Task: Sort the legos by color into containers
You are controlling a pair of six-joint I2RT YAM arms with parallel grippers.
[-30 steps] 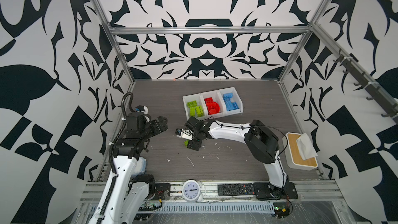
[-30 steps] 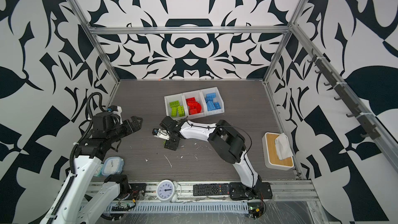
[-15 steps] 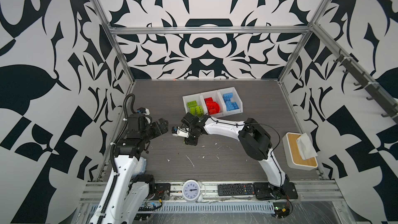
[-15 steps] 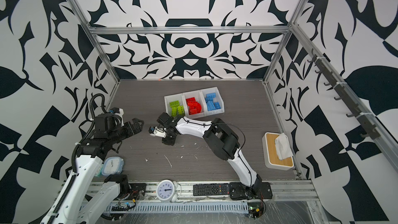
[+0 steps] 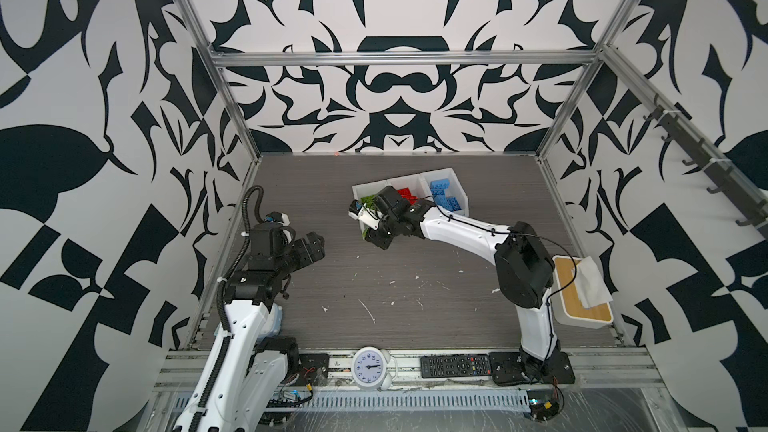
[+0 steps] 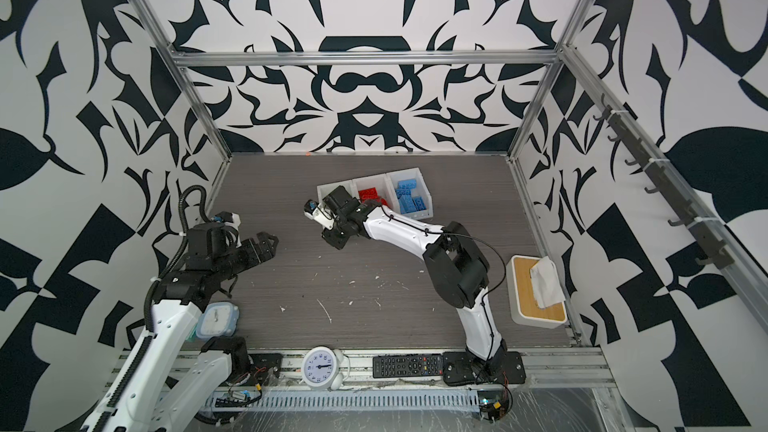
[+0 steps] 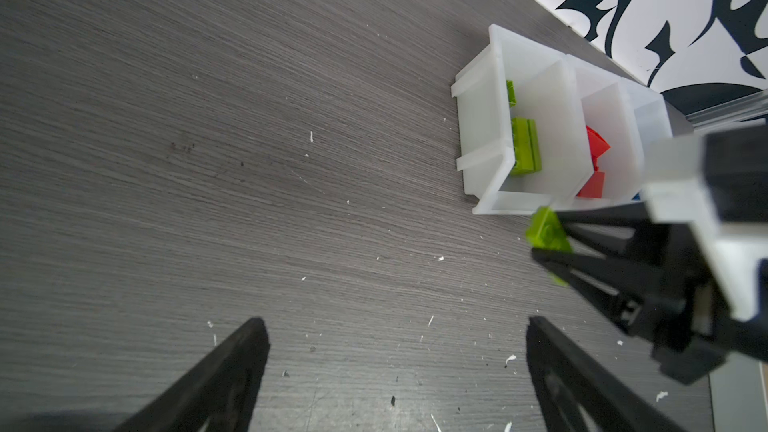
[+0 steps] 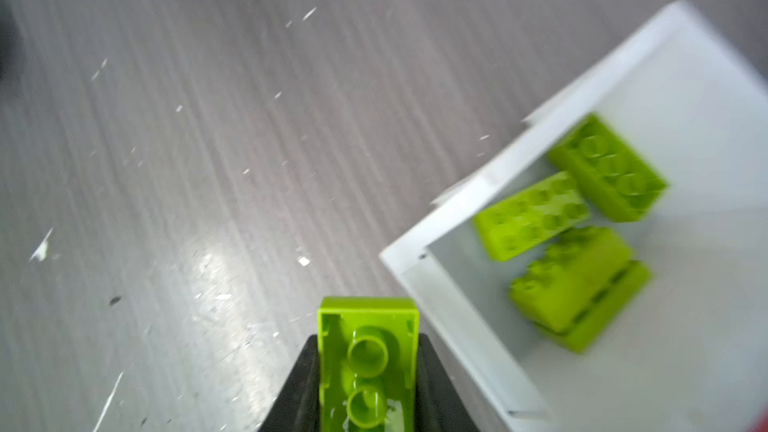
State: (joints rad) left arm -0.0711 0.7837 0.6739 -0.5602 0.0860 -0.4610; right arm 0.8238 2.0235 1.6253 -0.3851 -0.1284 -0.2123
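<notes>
Both top views look steeply down from high above the near edge of the table (image 5: 415,268). They face the far wall and share nearly the whole cell: both arms and the containers (image 5: 463,191). The left wrist camera looks low across the tabletop between the spread jaws of the left gripper (image 7: 397,326), toward the green-filled bin (image 7: 482,130) from some way off. The right wrist camera sits much closer, looking past its clamped lime green brick (image 8: 368,367) at that same bin, which both wrist views share.
</notes>
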